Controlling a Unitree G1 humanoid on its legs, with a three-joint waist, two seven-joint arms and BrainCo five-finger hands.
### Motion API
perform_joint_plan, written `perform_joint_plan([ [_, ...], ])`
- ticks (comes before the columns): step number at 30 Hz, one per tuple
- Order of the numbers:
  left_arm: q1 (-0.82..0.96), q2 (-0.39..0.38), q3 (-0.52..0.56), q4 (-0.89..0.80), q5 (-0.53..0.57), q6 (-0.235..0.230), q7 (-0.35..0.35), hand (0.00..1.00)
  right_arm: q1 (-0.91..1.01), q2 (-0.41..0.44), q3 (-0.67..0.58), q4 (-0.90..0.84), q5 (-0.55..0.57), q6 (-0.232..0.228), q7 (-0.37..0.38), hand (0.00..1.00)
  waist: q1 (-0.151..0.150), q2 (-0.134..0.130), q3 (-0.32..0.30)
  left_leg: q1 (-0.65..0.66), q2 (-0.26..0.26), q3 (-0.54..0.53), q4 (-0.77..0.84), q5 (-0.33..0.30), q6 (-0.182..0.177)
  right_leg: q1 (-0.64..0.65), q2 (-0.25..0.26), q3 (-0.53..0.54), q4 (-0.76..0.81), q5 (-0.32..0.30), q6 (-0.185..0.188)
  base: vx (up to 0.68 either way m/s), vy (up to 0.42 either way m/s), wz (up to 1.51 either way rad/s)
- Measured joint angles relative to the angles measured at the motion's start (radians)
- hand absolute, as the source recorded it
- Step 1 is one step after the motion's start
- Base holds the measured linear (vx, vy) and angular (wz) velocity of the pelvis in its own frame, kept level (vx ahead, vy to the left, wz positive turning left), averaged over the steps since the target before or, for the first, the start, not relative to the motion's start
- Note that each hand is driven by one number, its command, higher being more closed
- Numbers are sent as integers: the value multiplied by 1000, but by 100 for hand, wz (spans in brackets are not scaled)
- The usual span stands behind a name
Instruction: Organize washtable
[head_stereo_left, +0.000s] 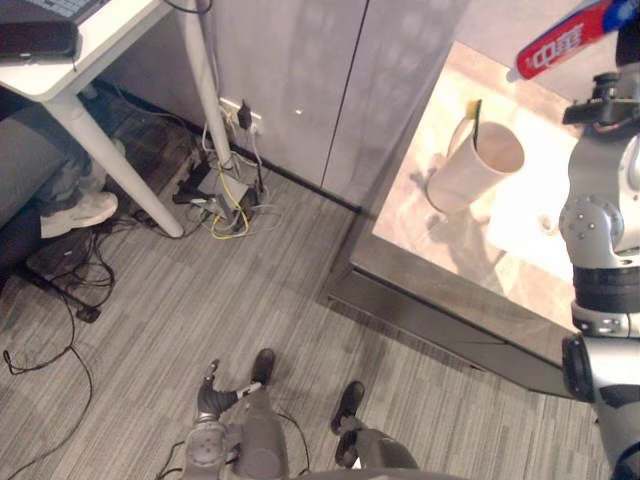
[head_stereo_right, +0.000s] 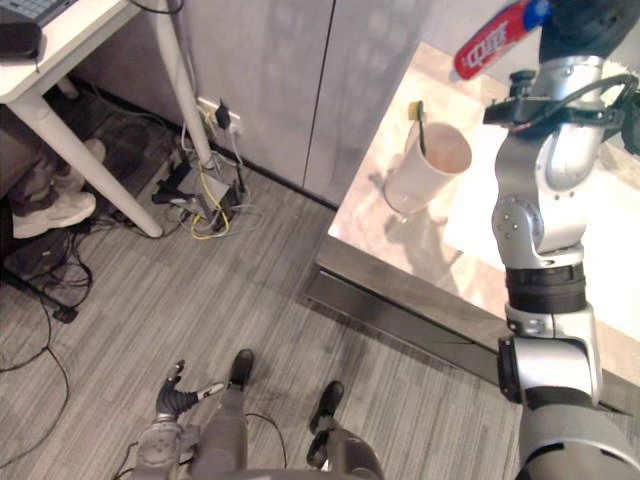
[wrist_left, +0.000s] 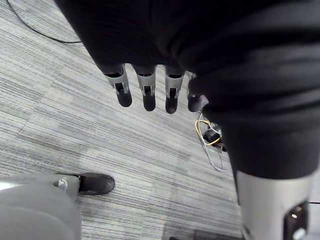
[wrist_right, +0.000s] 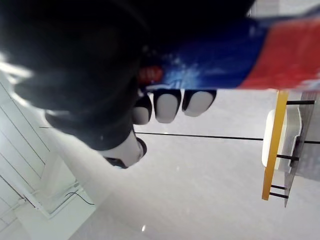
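Note:
My right hand (head_stereo_right: 590, 22) is raised high over the washtable (head_stereo_left: 452, 262), shut on a red and blue toothpaste tube (head_stereo_left: 558, 40). Its fingers (wrist_right: 167, 106) curl under the tube (wrist_right: 240, 56) in the right wrist view. Below it on the marbled top stands a cream cup (head_stereo_left: 474, 166), upright, with a dark-handled toothbrush (head_stereo_left: 477, 120) inside. My left hand (head_stereo_left: 210, 396) hangs low over the grey carpet at the lower left, fingers (wrist_left: 145, 93) straight and holding nothing.
A white desk (head_stereo_left: 100, 42) stands at the upper left, with a person's shoe (head_stereo_left: 80, 212) beneath it. Cables and a power strip (head_stereo_left: 230, 202) lie by the grey cabinet wall (head_stereo_left: 300, 90). A yellow-edged rack (wrist_right: 280, 145) shows past my right hand.

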Motion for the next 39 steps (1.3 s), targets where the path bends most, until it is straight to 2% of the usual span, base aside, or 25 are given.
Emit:
perform_joint_plan([
  [39, 0, 0, -6, -1, -4, -14, -20, 0, 43, 39, -12, 38, -1, 2, -10, 100, 4, 1, 1, -14, 0, -4, 0, 0, 0, -12, 1, -2, 1, 0, 0, 0, 0, 0],
])
